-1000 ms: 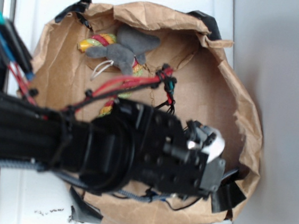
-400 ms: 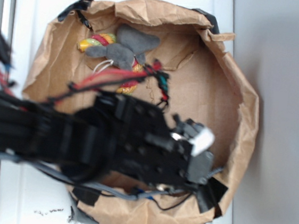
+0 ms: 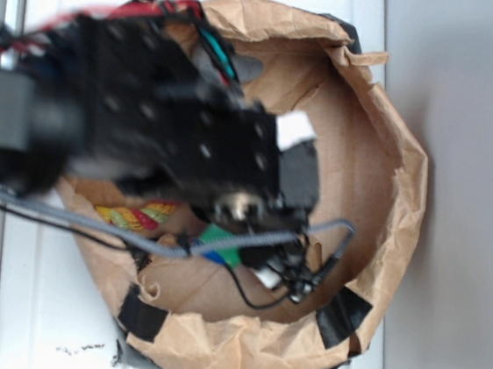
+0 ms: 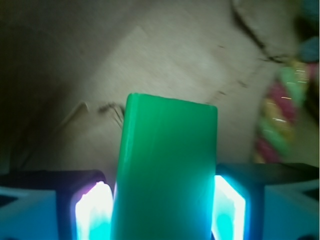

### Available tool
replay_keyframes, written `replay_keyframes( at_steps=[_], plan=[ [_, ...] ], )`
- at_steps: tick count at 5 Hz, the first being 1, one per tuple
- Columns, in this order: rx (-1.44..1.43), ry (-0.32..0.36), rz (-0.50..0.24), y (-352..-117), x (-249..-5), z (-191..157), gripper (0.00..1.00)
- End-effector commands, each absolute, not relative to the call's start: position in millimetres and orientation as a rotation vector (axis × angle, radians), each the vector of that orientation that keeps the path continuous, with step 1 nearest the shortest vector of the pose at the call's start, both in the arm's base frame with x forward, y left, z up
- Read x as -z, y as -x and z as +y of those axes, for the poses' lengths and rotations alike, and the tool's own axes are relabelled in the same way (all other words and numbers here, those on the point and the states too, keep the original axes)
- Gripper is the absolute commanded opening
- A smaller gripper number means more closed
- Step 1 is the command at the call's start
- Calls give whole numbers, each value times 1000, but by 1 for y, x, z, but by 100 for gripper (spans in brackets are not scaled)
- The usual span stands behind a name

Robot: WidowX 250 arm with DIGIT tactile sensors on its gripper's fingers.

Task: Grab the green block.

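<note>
step: grasp made | hand [image 4: 160,210] clamped on green block [image 4: 165,170], over paper bag [image 3: 381,163] | next, likely: lift clear, grip firm

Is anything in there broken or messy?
The brown paper bag is crumpled and its rim is torn, patched with black tape. The green block sits neatly between the gripper fingers.
</note>
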State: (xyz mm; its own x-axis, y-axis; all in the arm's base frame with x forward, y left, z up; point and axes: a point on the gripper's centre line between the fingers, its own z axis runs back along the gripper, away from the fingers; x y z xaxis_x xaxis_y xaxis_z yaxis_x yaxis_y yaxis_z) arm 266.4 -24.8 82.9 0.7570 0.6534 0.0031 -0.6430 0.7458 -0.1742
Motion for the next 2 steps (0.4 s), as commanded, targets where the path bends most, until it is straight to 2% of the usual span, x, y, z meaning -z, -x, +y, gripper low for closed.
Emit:
replay_keyframes(
  at_steps=[1, 2],
  plan=[
    [-697, 80, -205, -271, -137, 14, 0],
    [-673, 23, -269, -270, -133, 8, 0]
  ],
)
